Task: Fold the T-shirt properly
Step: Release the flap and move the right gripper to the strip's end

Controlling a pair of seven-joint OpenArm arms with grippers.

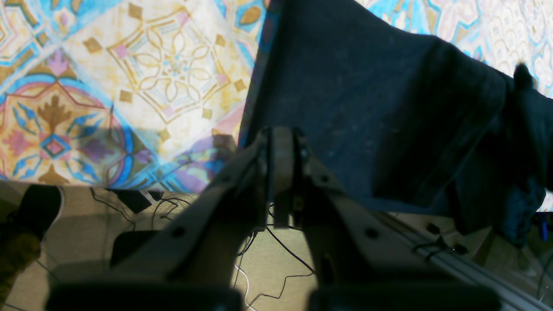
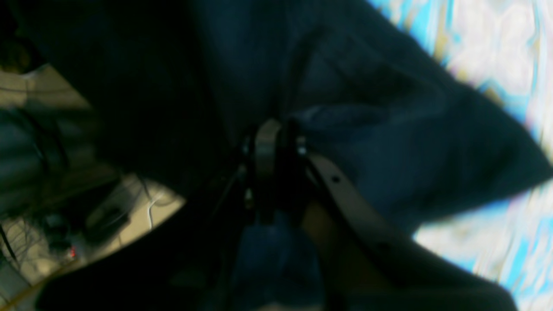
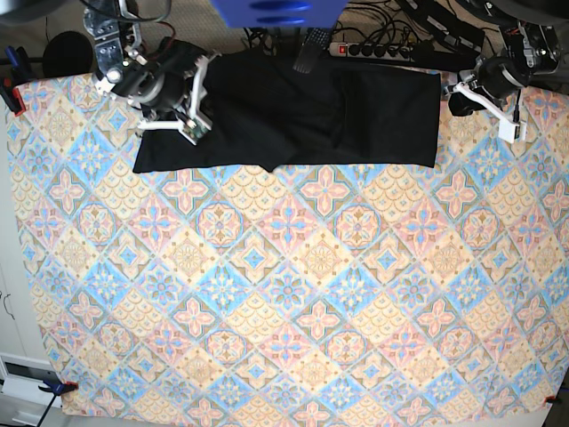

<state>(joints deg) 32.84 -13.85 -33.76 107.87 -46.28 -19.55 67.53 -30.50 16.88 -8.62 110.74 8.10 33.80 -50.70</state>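
While the plain black cotton T-shirt [image 3: 293, 111] lies as a wide band along the far edge of the pastel diamond-patterned tablecloth [image 3: 284, 294], the right gripper [image 2: 276, 142] is clamped on a bunch of its fabric. The left gripper [image 1: 283, 138] has its jaws together at the shirt's other edge, though whether cloth sits between them I cannot tell. If only one side truly holds, a lift would likely drag the shirt askew or off the back edge.
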